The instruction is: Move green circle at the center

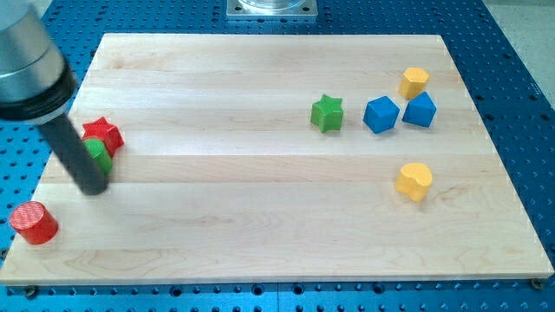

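The green circle (99,156) sits near the board's left edge, partly hidden behind the dark rod and touching a red star (103,134) just above it. My tip (94,188) rests on the board right at the green circle's lower left side. The rod rises from there to the view's top left corner.
A red cylinder (34,223) stands at the board's lower left corner. A green star (327,113), two blue blocks (381,114) (420,110) and two yellow blocks (414,82) (414,180) lie at the right. The wooden board (260,225) rests on a blue perforated table.
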